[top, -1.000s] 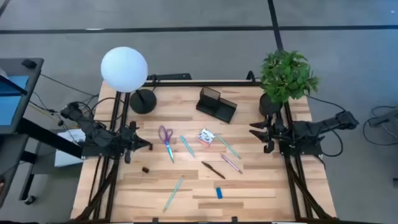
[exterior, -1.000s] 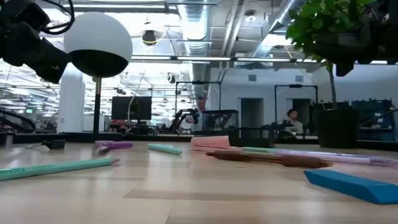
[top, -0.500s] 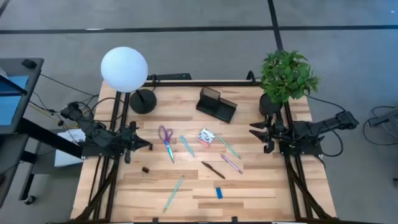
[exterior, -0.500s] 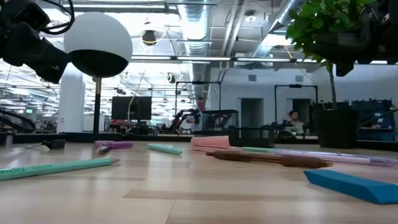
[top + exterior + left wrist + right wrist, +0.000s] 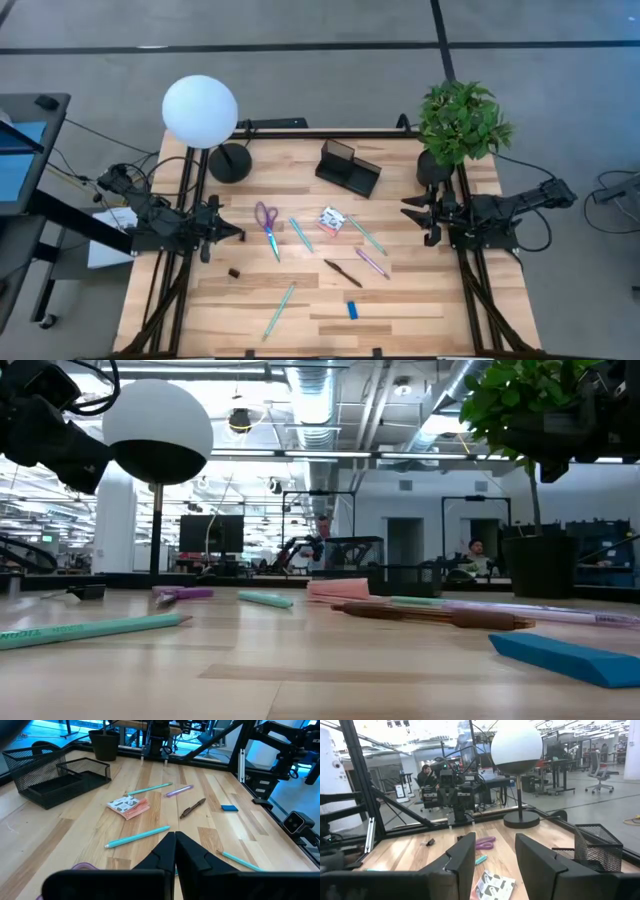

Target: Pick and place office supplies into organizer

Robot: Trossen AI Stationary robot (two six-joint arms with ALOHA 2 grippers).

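both arms wait at the table edges, nothing held. left claw (image 5: 238, 236) hangs over the left edge of the table (image 5: 400, 310), fingers pressed together, tip aimed toward the middle; the left wrist view shows the two fingers meeting in one point. right claw (image 5: 405, 212) sits over the right edge just beside the plant pot (image 5: 432, 166), fingers apart with a clear gap between them, empty. the organizer (image 5: 349, 166), black wire mesh, stands at the back of the table, between the lamp base (image 5: 230, 162) and the plant pot, nothing visible in it. all supplies lie loose on the table, in front of the organizer. purple-handled scissors (image 5: 267, 223) lie left of centre, nearest the left claw, with a teal pen (image 5: 300, 234) just beside them. the white patterned packet (image 5: 332, 220) lies near the middle, another teal pen (image 5: 367, 235) to its right and a pink pen (image 5: 371, 263) just below that. the dark pen (image 5: 343, 272) lies between the packet and the small blue block (image 5: 352, 310). a third teal pen (image 5: 279, 310) lies toward the front edge, and a tiny black piece (image 5: 233, 271) sits alone on the left, in front of the left claw. white globe lamp (image 5: 200, 110) stands over the back left corner.
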